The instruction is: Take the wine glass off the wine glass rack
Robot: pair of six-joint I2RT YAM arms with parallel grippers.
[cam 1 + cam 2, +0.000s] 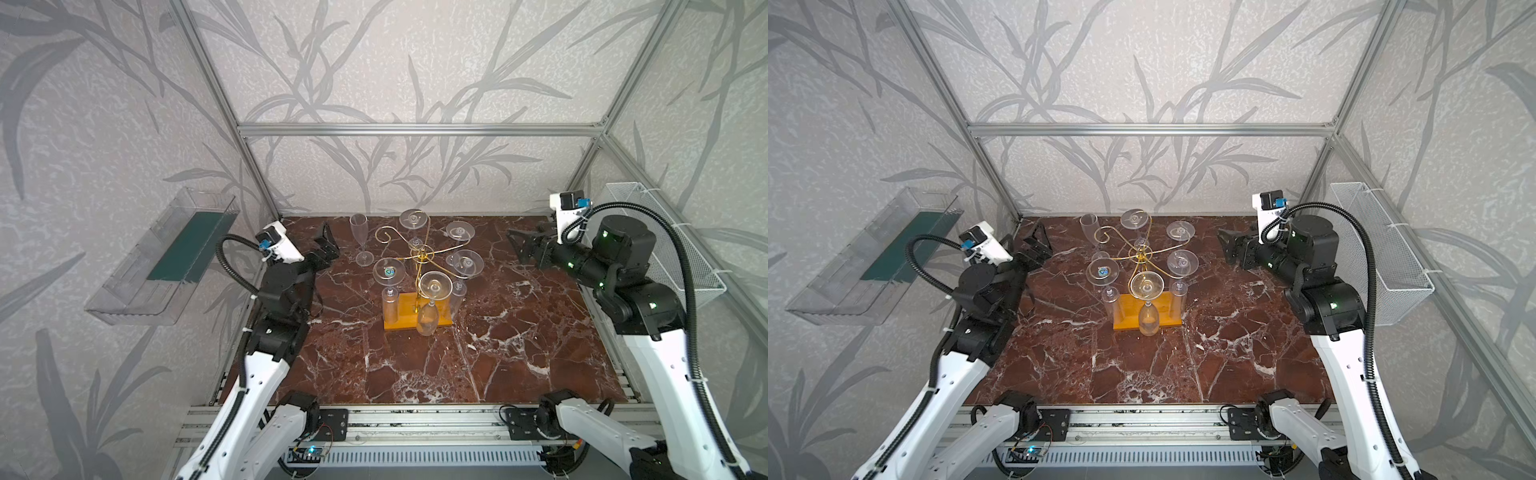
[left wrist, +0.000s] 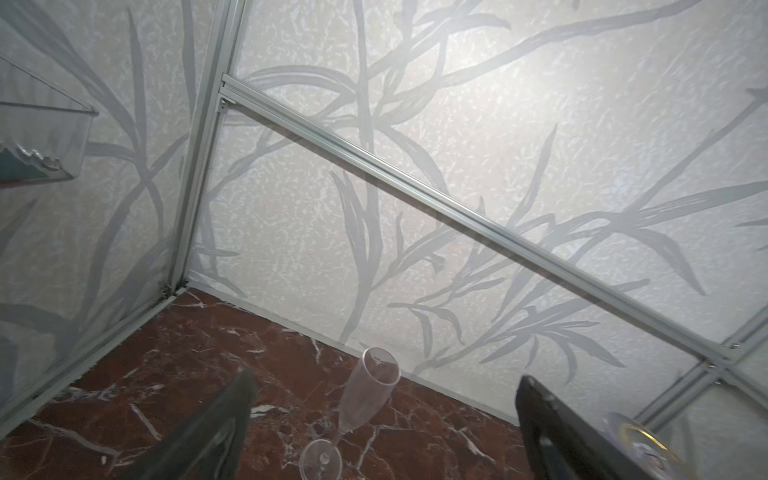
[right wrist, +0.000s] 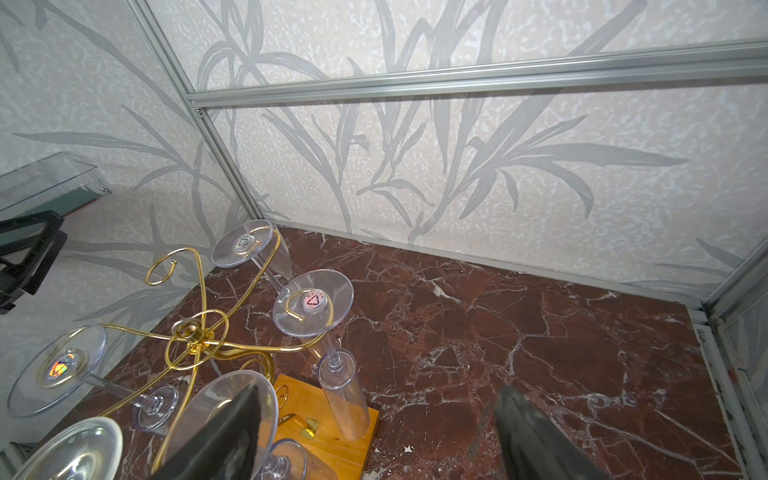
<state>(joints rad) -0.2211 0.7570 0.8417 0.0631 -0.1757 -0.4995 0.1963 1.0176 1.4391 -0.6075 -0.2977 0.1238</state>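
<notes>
The wine glass rack (image 1: pixel 420 254) hooks stems, so glasses (image 1: pixel 435 286) hang foot-up (five hang). Agape and empty: left gripper (image 1: pixel 328 243) at nine o'clock, right gripper (image 1: pixel 517 247) at three.

wine glass rack (image 1: pixel 422 252) centred, flute (image 1: pixel 359 232) behind-left

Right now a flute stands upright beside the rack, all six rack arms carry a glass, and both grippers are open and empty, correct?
Not quite: in both top views only five arms of the wine glass rack carry a glass; the empty arm is nearest the flute. The flute stands upright; left gripper and right gripper are open and empty.
</notes>
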